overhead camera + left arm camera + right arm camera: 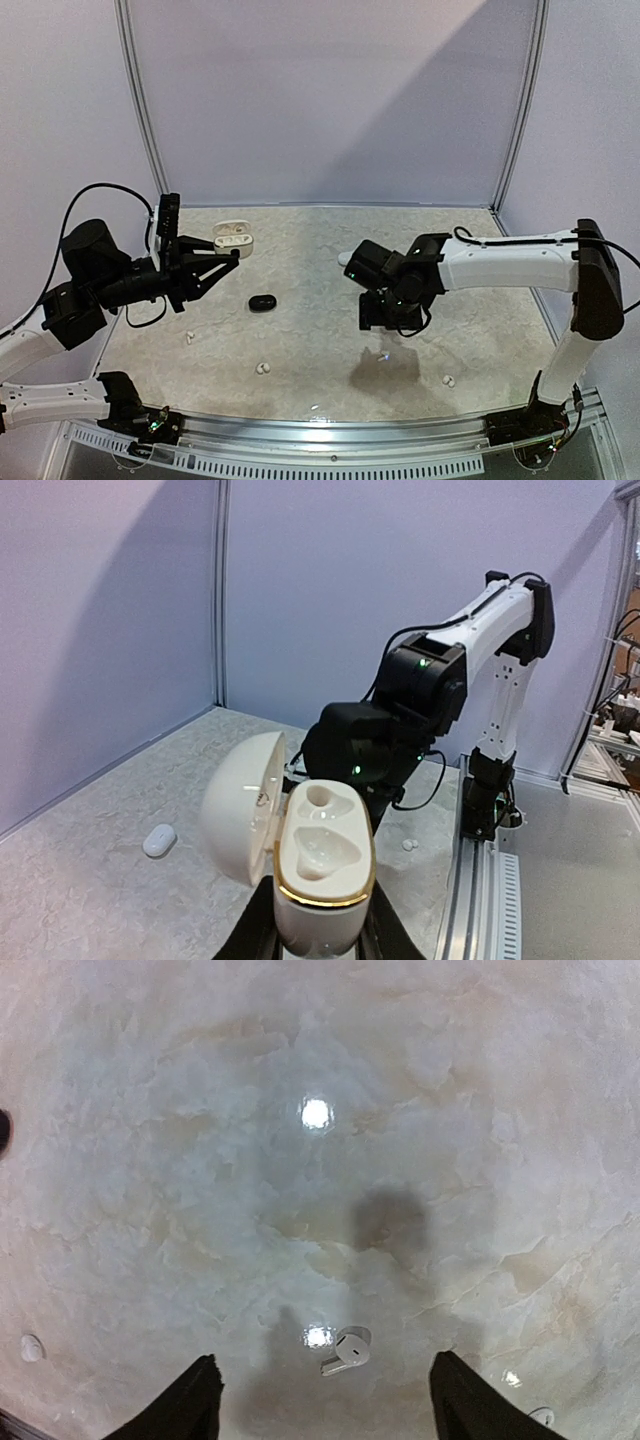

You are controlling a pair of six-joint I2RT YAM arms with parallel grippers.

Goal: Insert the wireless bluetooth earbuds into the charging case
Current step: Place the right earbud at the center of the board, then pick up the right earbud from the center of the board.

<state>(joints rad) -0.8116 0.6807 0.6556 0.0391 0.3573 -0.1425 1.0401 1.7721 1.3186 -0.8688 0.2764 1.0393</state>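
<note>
A white stemmed earbud (347,1348) is lying on the marbled table (300,1210), low in my right wrist view, between the wide-spread, empty fingers of my right gripper (325,1360). I am also finding it in the overhead view. My left gripper (320,942) is clamping a white egg-shaped charging case (322,870), lid open, at bottom centre of my left wrist view, which alone is showing its gold rim. A mark inside the lid is too small to read.

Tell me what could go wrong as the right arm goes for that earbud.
The earbud is tiny and lies flat on the glossy table; the open right gripper may flick it away. The left gripper holds the open case only by its base, so pressing a bud in could tip it.
</note>
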